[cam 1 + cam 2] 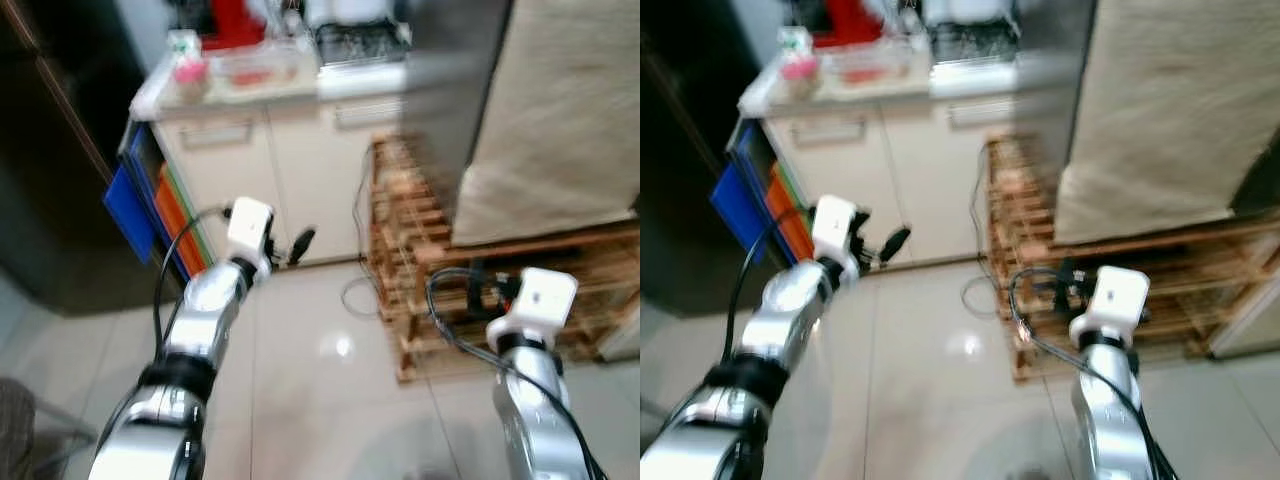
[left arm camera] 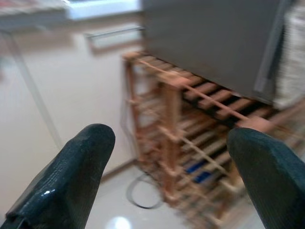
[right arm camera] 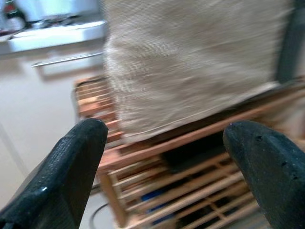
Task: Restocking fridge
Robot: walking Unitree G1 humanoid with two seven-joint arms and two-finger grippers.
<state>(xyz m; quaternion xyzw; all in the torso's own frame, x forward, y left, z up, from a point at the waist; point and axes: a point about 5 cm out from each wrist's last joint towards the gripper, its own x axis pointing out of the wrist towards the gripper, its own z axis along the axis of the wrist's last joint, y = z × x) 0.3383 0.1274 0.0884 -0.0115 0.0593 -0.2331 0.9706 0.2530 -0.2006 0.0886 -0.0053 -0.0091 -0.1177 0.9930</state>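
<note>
The left gripper (image 2: 167, 176) is held with jaws apart and nothing between them; beyond the gap a wooden rack (image 2: 190, 143) and a grey fridge (image 2: 209, 43) are seen. The right gripper (image 3: 167, 176) is likewise spread wide, with a beige cloth (image 3: 190, 57) draped above the rack ahead of its fingertips. White cabinets (image 1: 260, 170) are seen beyond the left gripper.

A tall fridge with a dark grey, smooth metal side (image 1: 440, 90) stands upright on a slatted wooden rack, beside the cream kitchen cabinet. A beige woven cloth (image 1: 560, 110) hangs over its right part, covering most of that face. The views are blurred, so whether its door is open or closed cannot be told. Its lower edge sits just above the rack's top slats.
</note>
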